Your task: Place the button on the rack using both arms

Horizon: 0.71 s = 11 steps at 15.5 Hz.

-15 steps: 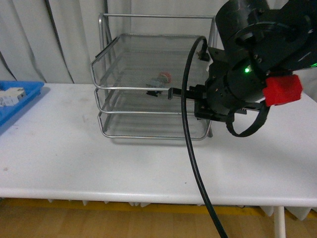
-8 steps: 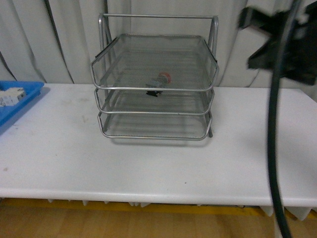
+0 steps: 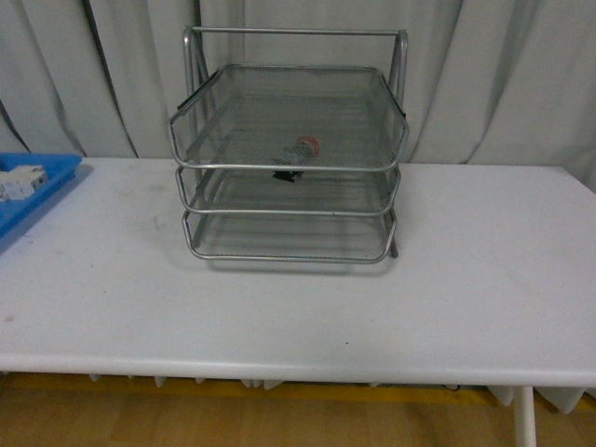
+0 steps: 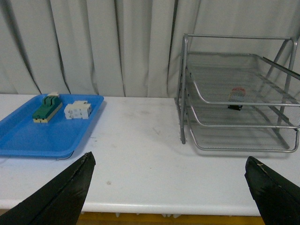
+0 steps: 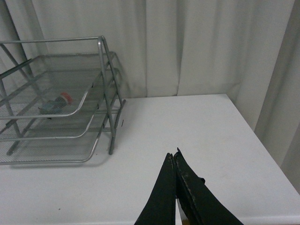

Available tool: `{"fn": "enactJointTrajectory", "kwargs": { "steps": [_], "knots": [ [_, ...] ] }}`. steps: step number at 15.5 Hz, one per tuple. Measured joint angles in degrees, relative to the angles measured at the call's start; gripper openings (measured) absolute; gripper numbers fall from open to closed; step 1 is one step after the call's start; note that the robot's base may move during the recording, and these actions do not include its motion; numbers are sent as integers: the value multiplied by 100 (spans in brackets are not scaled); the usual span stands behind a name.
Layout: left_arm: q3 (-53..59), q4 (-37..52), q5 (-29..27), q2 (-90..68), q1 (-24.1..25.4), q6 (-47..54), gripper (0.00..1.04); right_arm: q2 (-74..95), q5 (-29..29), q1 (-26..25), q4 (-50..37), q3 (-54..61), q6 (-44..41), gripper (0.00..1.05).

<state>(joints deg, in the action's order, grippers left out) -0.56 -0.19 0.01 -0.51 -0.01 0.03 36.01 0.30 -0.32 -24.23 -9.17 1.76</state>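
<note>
- Front view: the button [image 3: 300, 149] lies on its side in the rack [image 3: 289, 164], on the middle shelf it seems; neither arm shows; white counter [image 3: 298, 307] around the rack.
- Left wrist view: left pincer [image 4: 171, 187] spread wide, holding nothing; blue tray [image 4: 47, 125] with a green block [image 4: 46, 108] and white block [image 4: 77, 110] well apart from the rack.
- Right wrist view: right pincer [image 5: 175, 190] pressed together, empty, beside the rack; the placing looks done, so both arms should keep clear and avoid nudging the shelves.

Red-capped button [image 3: 300, 149] is lying on its side on the middle shelf of the silver wire rack [image 3: 289, 168], center frame.
</note>
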Motion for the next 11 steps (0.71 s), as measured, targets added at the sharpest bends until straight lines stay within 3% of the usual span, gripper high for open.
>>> {"fn": "enactJointTrajectory", "kwargs": {
  "steps": [2,5,11],
  "knots": [
    [0,-2,-4,0,0,0,98,-767,-28,31,-466,688,-98,2],
    [0,-4,-7,0,0,0,98,-1574,-24,31,317,857,-138,2],
    [0,-2,-2,0,0,0,98,-2118,-26,31,940,857,-138,2]
  ]
}}
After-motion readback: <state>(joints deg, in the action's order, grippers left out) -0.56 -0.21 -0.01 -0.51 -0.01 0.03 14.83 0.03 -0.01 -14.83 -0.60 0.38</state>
